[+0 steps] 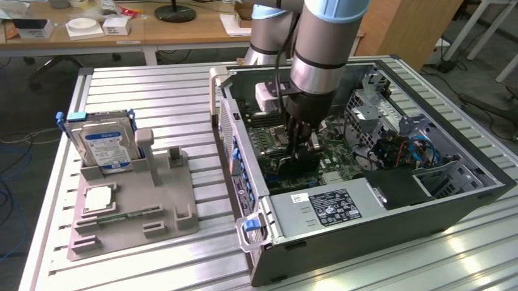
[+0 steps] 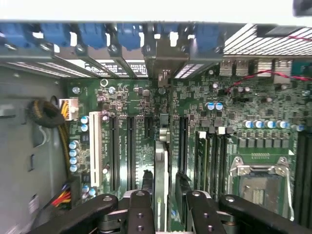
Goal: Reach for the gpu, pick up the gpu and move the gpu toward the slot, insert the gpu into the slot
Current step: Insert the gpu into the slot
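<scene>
The gpu point(image 2: 161, 165) is seen edge-on as a thin card standing upright on the green motherboard point(image 2: 229, 102), in line with a slot among the expansion slots point(image 2: 130, 146). Its metal bracket point(image 2: 163, 61) meets the case's rear wall. My gripper point(image 2: 164, 187) straddles the card, one dark finger on each side, with a narrow gap showing beside it, so it is open. In the exterior view my gripper point(image 1: 304, 151) reaches straight down into the open computer case point(image 1: 453, 200), low over the board. The slot itself is hidden under the card.
A grey fixture point(image 1: 133, 212) on the exterior view's left holds a blue-labelled hard drive point(image 1: 104, 142) and a small square chip point(image 1: 99, 198). Inside the case are the power supply point(image 1: 324, 209), a CPU socket point(image 2: 256, 183), memory slots point(image 2: 207, 156) and a cable bundle point(image 2: 48, 117).
</scene>
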Available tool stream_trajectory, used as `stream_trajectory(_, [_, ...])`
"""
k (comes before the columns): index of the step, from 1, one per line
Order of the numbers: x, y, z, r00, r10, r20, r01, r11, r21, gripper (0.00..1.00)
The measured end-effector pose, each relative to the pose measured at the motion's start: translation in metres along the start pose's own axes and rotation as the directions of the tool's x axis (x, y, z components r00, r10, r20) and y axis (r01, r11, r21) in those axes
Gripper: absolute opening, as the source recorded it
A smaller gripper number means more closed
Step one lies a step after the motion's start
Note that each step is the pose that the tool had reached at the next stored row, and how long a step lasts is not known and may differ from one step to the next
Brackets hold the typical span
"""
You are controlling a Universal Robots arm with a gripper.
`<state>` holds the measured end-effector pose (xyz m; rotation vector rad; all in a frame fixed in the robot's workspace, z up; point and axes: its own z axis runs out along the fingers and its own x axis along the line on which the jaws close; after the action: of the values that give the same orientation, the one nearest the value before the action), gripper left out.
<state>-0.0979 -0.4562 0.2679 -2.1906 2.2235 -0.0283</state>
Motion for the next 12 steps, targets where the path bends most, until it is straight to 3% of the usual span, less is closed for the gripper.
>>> stream_trajectory(2, [0.0000,-0.0002,-0.0078,1.0000,0.000,0.0000,0.000,1.0000,0.0007,0.33])
stream_trajectory(5, [0.0000,-0.0002,-0.0083,1.0000,0.000,0.0002,0.000,1.0000,0.0012,0.31])
stream_trajectory(8, [0.0000,-0.0002,-0.0084,1.0000,0.000,0.0000,0.000,1.0000,0.0011,0.13])
stream_trajectory(12, [0.0000,-0.0002,-0.0084,1.0000,0.000,0.0000,0.000,1.0000,0.0010,0.10])
